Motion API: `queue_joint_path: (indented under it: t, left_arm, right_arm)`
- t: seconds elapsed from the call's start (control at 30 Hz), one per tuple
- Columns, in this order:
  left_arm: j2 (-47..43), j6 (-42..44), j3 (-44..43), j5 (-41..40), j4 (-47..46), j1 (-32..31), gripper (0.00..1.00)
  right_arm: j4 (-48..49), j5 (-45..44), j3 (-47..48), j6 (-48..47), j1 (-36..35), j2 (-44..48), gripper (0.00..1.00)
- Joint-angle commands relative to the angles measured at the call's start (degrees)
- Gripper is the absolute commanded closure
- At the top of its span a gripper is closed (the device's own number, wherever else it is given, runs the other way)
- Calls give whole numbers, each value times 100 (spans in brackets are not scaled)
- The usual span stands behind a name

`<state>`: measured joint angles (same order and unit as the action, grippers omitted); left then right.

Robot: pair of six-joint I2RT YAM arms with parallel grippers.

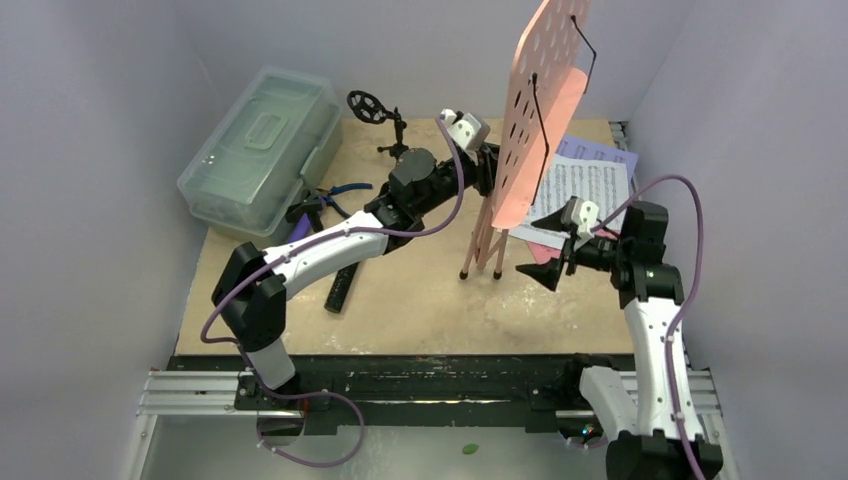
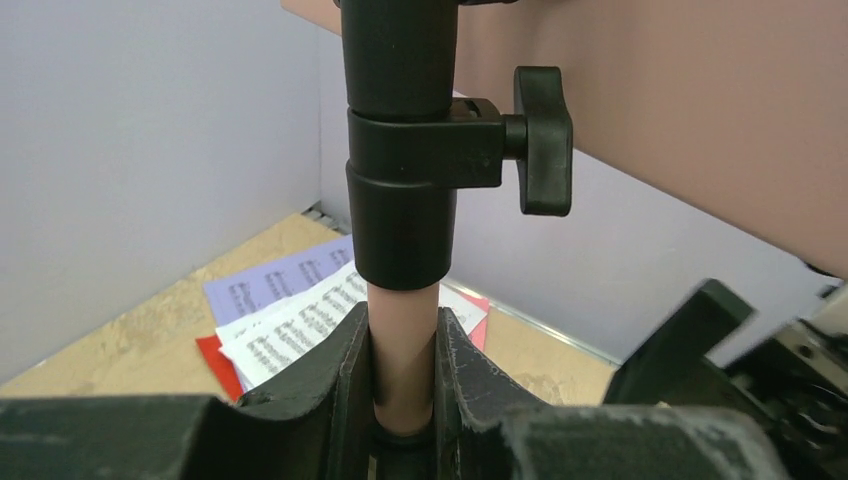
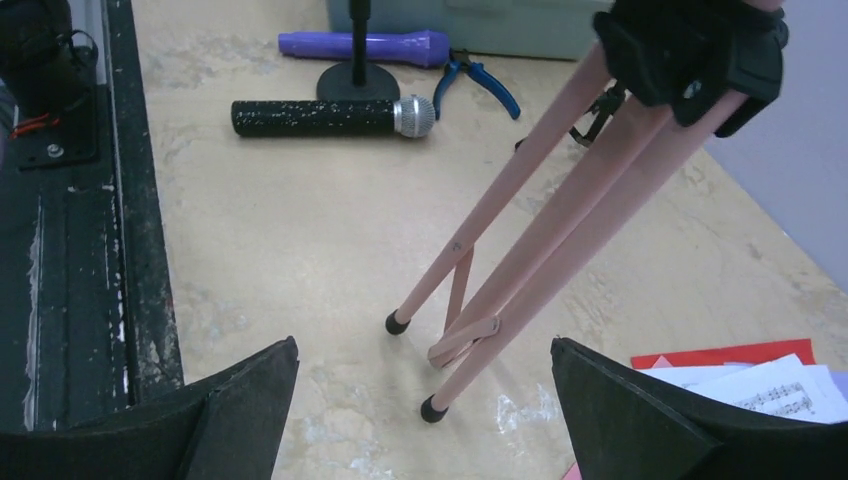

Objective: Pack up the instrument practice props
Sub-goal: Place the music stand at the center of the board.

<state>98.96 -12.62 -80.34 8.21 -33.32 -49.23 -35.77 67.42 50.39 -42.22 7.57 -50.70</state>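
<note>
At the middle of the table (image 1: 420, 320), the pink perforated music rack (image 1: 545, 90) stands upright on its tripod legs (image 3: 520, 230). The legs are drawn close together, with their black-capped feet on the tabletop. The left jaws are closed on the rack's pink pole (image 2: 403, 350), just under a black collar (image 2: 400, 150) with a side knob (image 2: 545, 140). Both fingers (image 2: 320, 410) press the pole from either side. The right jaws stand wide apart and hold nothing. They sit well above the table and near the legs, on the legs' right, and in the right wrist view the feet show between the two fingers (image 3: 235, 410).

Behind the rack on the right, the sheet-music pages (image 1: 590, 180) lie in a loose, overlapping pile on the table. The white ones are on top, the lilac ones lie toward the back wall, and red shows at the edge beneath.

Left of the rack, the black-silver microphone (image 3: 330, 117) lies flat on the table. The purple microphone (image 3: 365, 44) lies beyond it, just in front of the clear greenish case (image 1: 262, 145). The case sits in the back left corner with its lid on. A black mic tripod (image 1: 385, 125) stands near the back wall, between the case and the rack. The blue-handled pliers (image 3: 485, 88) lie near the purple microphone.
</note>
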Motion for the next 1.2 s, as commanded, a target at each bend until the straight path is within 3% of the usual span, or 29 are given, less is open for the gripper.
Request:
queue_joint_path:
  t: [0.0,0.13,0.7,0.9,1.17]
  left_arm:
    - [-824,-292,-869,-199,183,71,100]
    - [-991,-244,-1036,-247,504,105,100]
    - [-1200,-1489,-1380,666,855,1072,100]
    - [-955,-1945,-1667,1197,1001,1499,100]
    - [-336,-2387,-2027,1982,1197,1610,100]
  right_arm:
    - [30,117,-320,118,74,876,1]
    - [661,-32,-623,833,270,1398,1]
    - [1233,-160,-761,1549,517,1271,1]
    - [1277,-122,-873,1608,516,1251,1]
    - [1323,-124,-911,1637,517,1256,1]
